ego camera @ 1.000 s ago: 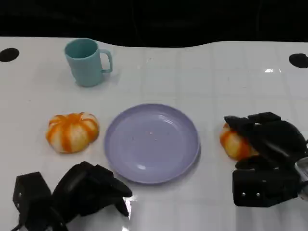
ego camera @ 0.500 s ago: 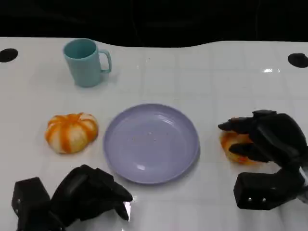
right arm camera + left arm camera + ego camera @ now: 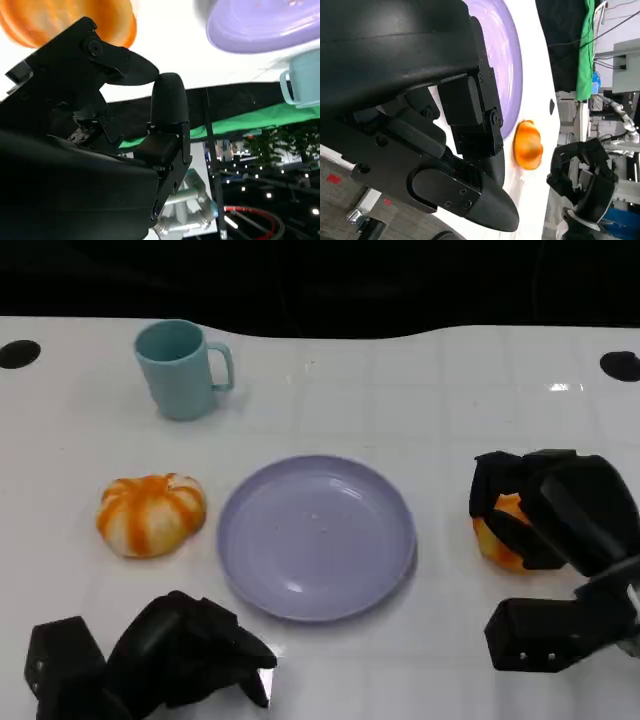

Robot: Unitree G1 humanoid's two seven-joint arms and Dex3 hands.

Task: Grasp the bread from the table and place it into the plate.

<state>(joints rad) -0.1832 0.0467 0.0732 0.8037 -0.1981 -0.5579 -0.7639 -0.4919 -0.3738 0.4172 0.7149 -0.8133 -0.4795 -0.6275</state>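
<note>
Two orange-striped bread rolls lie on the white table on either side of the lilac plate. One bread roll sits to the plate's left, untouched. The other bread roll lies to the plate's right beneath my right hand, whose fingers arch over its top and far side. In the left wrist view this bread roll rests on the table with the right hand nearly closed just above it, a small gap between them. My left hand rests near the front edge with its fingers curled in, holding nothing.
A teal mug stands at the back left, handle to the right. The table's dark far edge runs behind it. Black round holes mark the far corners of the table.
My right hand has moved from beside the right bread roll to over it, and its fingers have nearly closed above it. The left hand and the other things have stayed put.
</note>
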